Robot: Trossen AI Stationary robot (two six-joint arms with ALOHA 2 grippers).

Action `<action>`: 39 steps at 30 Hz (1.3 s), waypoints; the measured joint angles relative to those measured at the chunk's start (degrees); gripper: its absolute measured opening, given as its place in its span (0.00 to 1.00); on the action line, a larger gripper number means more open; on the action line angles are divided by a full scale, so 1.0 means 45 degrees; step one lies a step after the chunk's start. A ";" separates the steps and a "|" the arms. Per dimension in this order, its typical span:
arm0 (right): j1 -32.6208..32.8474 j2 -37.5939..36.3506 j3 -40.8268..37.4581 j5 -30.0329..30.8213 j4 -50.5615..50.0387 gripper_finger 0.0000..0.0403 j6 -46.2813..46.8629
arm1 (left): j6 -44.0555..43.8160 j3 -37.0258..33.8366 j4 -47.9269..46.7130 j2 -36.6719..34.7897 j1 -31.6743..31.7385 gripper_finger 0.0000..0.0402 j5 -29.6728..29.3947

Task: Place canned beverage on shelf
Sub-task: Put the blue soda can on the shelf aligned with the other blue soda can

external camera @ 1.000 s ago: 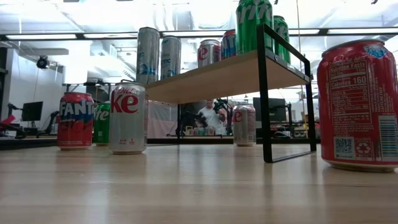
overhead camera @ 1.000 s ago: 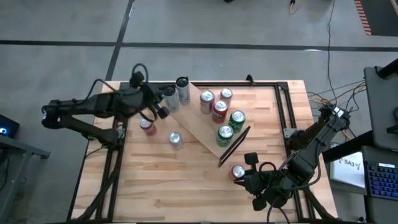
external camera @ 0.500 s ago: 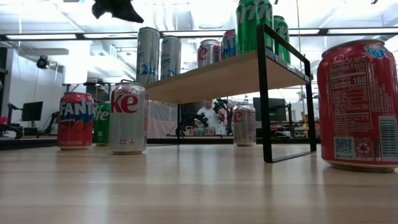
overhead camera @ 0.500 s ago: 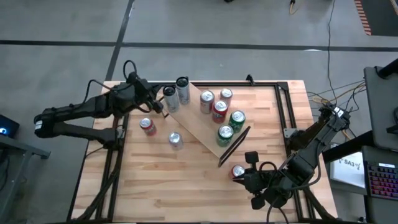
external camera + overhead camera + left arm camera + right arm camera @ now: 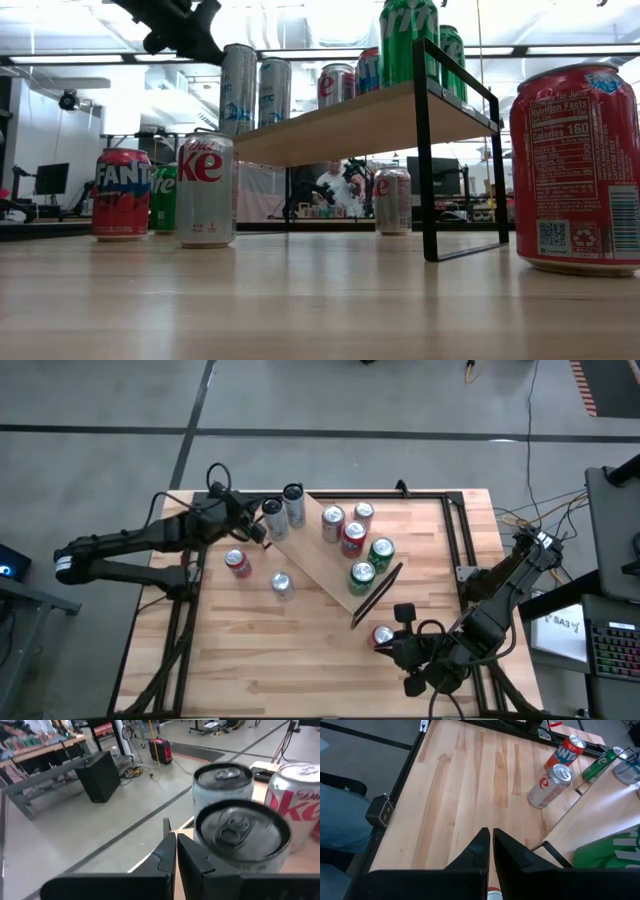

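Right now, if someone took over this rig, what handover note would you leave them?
Left pincer: shut, empty, beside the two tall silver cans at the shelf's far-left end.
Right pincer: shut, empty, waiting at the table's near-right corner, over a red can.
Done: six cans on the shelf, namely the two tall silver ones and four more, red, silver and green.
Left: on the table, a red Fanta can, a Diet Coke can and the red can near the right arm. The low view shows at least two more cans farther back; where they stand is unclear.
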 joint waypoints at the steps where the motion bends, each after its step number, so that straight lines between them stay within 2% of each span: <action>1: -0.0002 0.0000 0.0000 0.0000 0.0000 0.03 0.0002 | -0.0128 -0.0080 -0.0018 0.0006 0.0000 0.00 0.0020; 7: 0.0000 0.0000 0.0000 0.0000 0.0000 0.03 0.0002 | -0.0729 -0.0226 -0.0031 0.0007 -0.0018 0.00 0.0903; 32: -0.0002 0.0000 0.0000 0.0005 0.0005 0.03 0.0007 | -0.3206 -0.0148 -0.1354 -0.0454 -0.0699 0.00 0.0905; 39: 0.0001 0.0000 -0.0002 0.0010 0.0005 0.03 0.0007 | -0.3739 -0.0148 -0.1598 -0.0695 -0.1732 0.00 0.0456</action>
